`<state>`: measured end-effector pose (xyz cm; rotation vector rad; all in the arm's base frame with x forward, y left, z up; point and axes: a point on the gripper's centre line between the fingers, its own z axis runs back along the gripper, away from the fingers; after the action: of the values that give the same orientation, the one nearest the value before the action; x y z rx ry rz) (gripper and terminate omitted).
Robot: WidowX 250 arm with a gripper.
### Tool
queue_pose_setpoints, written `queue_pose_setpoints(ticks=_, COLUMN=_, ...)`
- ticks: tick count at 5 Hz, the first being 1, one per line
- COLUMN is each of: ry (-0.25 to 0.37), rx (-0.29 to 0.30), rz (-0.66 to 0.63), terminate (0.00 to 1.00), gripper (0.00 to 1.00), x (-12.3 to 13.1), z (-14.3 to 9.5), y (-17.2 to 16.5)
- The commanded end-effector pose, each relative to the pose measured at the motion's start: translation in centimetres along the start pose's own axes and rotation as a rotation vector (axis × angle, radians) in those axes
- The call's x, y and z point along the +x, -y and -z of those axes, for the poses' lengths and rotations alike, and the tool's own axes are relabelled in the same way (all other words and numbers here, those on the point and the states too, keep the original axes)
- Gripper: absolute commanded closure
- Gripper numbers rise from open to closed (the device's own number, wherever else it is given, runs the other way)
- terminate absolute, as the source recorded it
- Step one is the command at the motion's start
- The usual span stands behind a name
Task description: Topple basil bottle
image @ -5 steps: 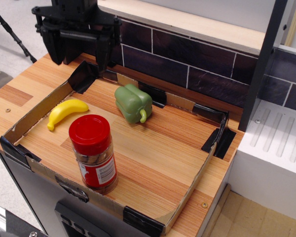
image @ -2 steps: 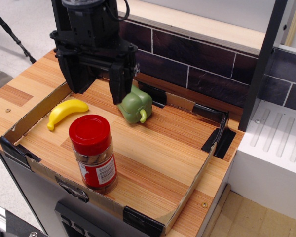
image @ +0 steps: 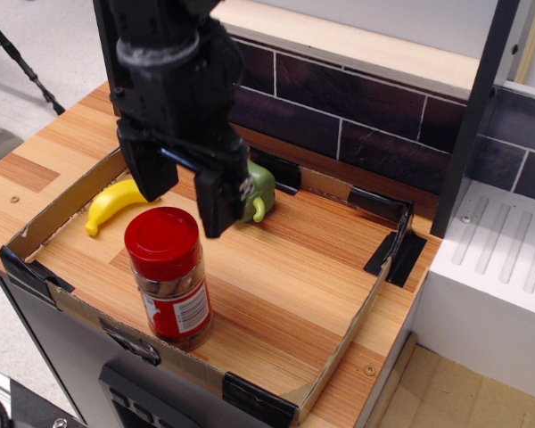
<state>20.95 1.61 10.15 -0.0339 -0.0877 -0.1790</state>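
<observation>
One basil bottle stands upright near the front wall of the cardboard tray, its wide red lid on top, a red-and-white label on the clear body and brown lumpy contents showing above the label. Just behind and above the bottle hangs the black gripper, its two fingers spread wide with open air between them; the longer finger ends close to the lid's far edge, and whether it touches the lid cannot be told from this angle. Behind the bottle and to the left lies a yellow banana near the tray's left wall. Behind the bottle and to the right sits a green bell pepper, partly hidden by the gripper. The tray is a shallow frame of low brown cardboard walls joined with black tape at the corners, and its floor is the same striped wood as the counter it rests on. Behind the bottle, past the tray's back wall, rises a wall of dark purple tiles with pale grout, topped by a light wooden shelf. Far to the right of the bottle a black post stands beside a white ribbed drainboard. Left of the counter a grey floor and a thin black tripod leg show.
</observation>
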Motion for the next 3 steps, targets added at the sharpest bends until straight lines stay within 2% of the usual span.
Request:
queue_pose_setpoints(ticks=1, ry=0.070, rx=-0.020, rz=0.156, terminate=0.00, gripper=0.00, x=-1.2, z=-0.2, y=-0.1)
queue_pose_setpoints(ticks=2, ry=0.051, rx=-0.025, rz=0.168, terminate=0.00, gripper=0.00, x=-1.6, z=-0.5, y=-0.9)
queue_pose_setpoints(ticks=3, ry=0.028, rx=-0.002, rz=0.168, terminate=0.00, gripper=0.00, x=-2.0, z=-0.6, y=-1.5)
